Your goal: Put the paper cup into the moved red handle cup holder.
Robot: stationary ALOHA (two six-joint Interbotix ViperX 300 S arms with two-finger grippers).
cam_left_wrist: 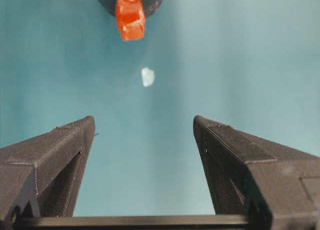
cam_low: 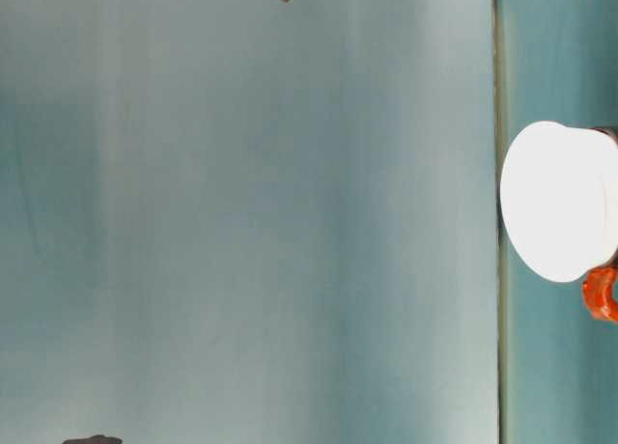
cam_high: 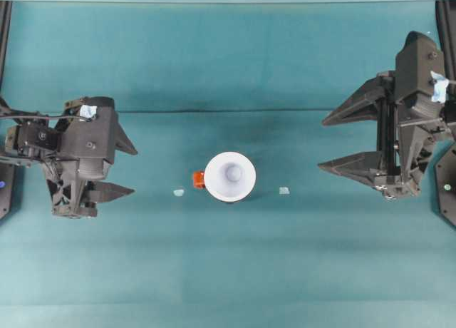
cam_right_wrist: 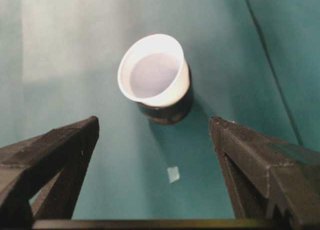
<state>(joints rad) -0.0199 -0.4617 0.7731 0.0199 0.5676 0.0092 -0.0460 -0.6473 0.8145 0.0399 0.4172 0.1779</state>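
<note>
Sitting upright at frame centre overhead, the paper cup point(cam_high: 229, 176) already rests inside the red handle cup holder point(cam_high: 199, 180). Both the left gripper point(cam_high: 122, 170) and right gripper point(cam_high: 333, 142) flank it well apart, fingers spread and empty, roughly equidistant.

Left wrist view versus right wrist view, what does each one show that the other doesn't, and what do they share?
The left wrist view alone shows the orange-red handle tab of the red handle cup holder, facing the camera, with a small pale scrap lying on the cloth in front of it.

The right wrist view alone shows the paper cup from above: its open mouth and inside, seated in the black holder, and a different scrap.

Both show the holder's black wall, the teal table cloth, and open, empty fingers in the foreground.
</note>
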